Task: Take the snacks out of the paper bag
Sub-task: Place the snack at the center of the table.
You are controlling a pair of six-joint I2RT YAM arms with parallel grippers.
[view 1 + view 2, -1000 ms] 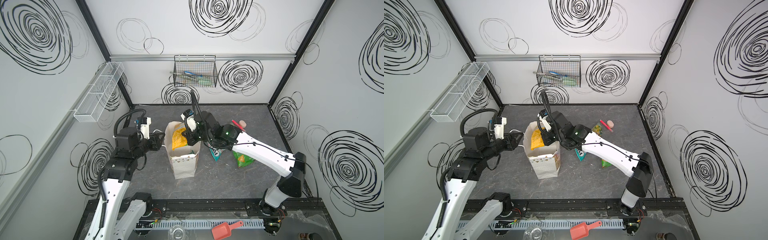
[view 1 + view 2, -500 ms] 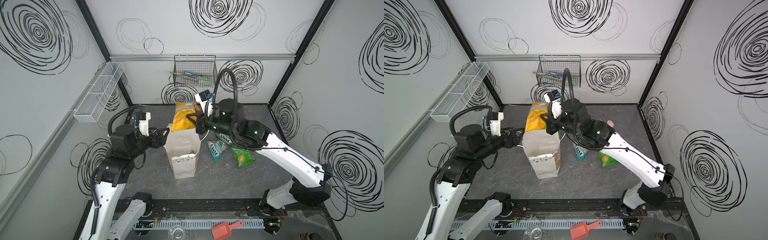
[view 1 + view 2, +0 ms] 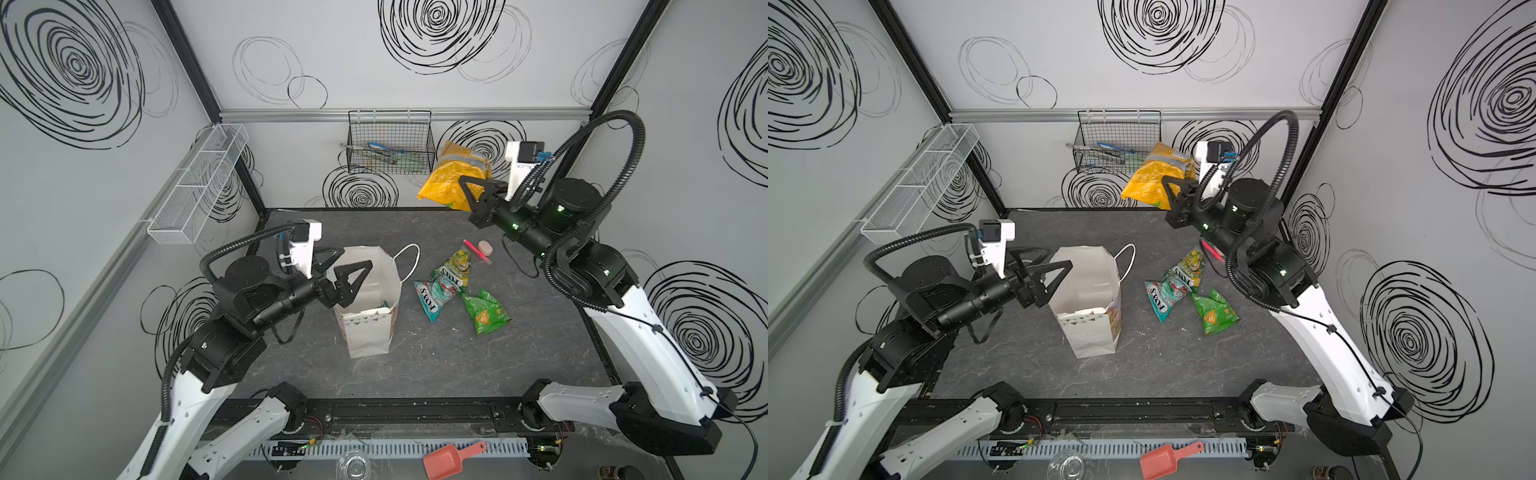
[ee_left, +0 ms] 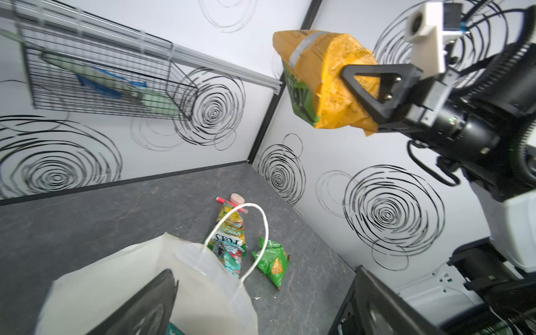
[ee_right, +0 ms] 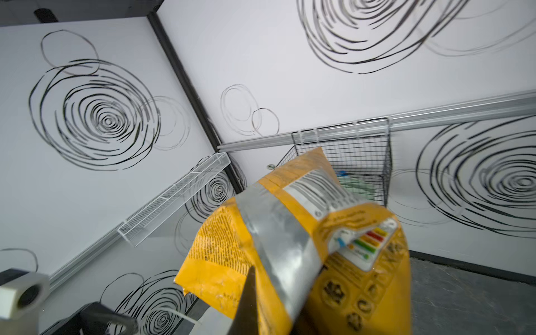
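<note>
- In both top views the paper bag [image 3: 368,334] stands upright and open on the grey bench [image 3: 415,365], left of centre. Its white cord handle [image 3: 409,262] loops out past the right rim.
- The left jaws stand spread wide and hold nothing. They hang at the bag's left rim, with one finger [image 3: 353,272] over the mouth and the other outside it. Whether either touches the paper cannot be told.
- The right jaws are clamped on a yellow-orange packet [image 3: 453,183]. It is held high near the back wall, beside the wire basket [image 3: 390,145] and well above the bench.
- In a top view three snacks lie in a loose cluster right of the bag, apart from it. A teal FOX'S packet [image 3: 1163,297] is overlapped by a yellow-green packet [image 3: 1187,270], and a green packet [image 3: 1214,311] lies just beside them.
- A red pen [image 3: 476,251] and a pink block [image 3: 485,248] lie behind the cluster, toward the back right corner.
- Bare bench runs from the bag and the cluster to the front edge, and from the bag to the back wall.
- In the left wrist view two dark fingers [image 4: 145,304] frame the bag's pale rim [image 4: 174,261], and a bit of teal shows inside the bag. Past the handle lie the three packets, with the pen and block nearer the corner. The held packet [image 4: 327,81] hangs in open air before the corner post.
- In the right wrist view the crumpled yellow-orange packet [image 5: 290,246] fills the foreground, showing a silver band and a barcode. One dark finger [image 5: 246,298] presses on it. The wire basket [image 5: 362,156] sits behind it on the wall rail.
</note>
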